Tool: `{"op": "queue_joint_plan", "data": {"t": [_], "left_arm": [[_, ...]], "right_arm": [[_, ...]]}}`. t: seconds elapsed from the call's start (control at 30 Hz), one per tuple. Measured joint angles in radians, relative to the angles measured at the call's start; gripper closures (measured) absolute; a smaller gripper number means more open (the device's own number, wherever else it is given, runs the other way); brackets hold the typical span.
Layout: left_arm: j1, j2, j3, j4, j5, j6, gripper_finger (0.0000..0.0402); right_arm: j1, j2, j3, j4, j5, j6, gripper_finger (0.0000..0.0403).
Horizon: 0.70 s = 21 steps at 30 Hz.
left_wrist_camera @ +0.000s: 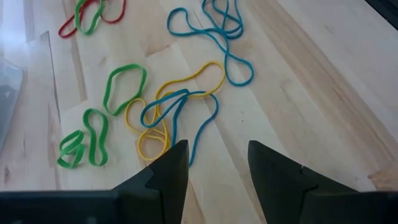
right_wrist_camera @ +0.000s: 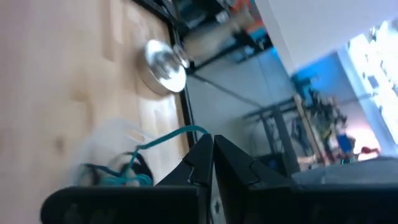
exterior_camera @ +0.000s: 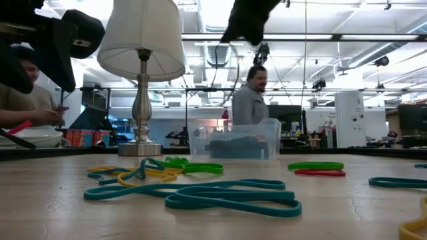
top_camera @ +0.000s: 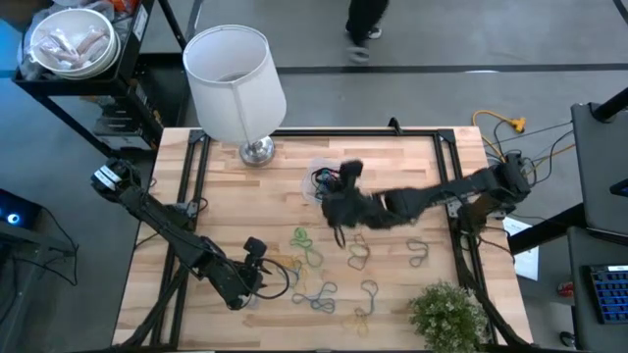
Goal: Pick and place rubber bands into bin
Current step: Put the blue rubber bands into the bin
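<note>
Several rubber bands (top_camera: 324, 265), blue, green, yellow and red, lie loose on the wooden table; some (left_wrist_camera: 168, 112) are right in front of my left gripper (left_wrist_camera: 217, 168). That gripper hovers open over the near left part of the table (top_camera: 257, 257). The clear bin (top_camera: 322, 178) stands near the middle, toward the far edge, with teal bands inside (exterior_camera: 233, 145). My right gripper (top_camera: 341, 186) is raised above the bin, shut on a teal rubber band (right_wrist_camera: 161, 142). My right gripper pinches one end of the teal band (right_wrist_camera: 198, 130) between its two fingertips (right_wrist_camera: 202, 149). The fingers slant down toward the table's far left. The band trails slack from the tips down into the bin (right_wrist_camera: 112, 158), where its lower end lies among other bands.
A white-shaded lamp (top_camera: 235, 78) stands on its metal base (top_camera: 257, 150) at the far edge, left of the bin. A small green plant (top_camera: 446, 314) sits at the near right corner. A person (exterior_camera: 250, 97) shows in the room beyond the table.
</note>
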Motion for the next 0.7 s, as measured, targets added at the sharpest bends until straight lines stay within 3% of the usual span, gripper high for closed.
{"op": "queue_joint_plan", "data": {"t": [0.33, 0.7], "left_arm": [[0.0, 0.0, 0.0, 0.0, 0.0, 0.0, 0.0251], [0.0, 0.0, 0.0, 0.011, 0.0, 0.021, 0.0251]], "right_arm": [[-0.255, 0.001, -0.019, -0.024, -0.303, 0.137, 0.0394], [-0.317, 0.001, -0.068, -0.054, -0.465, 0.265, 0.0392]]}}
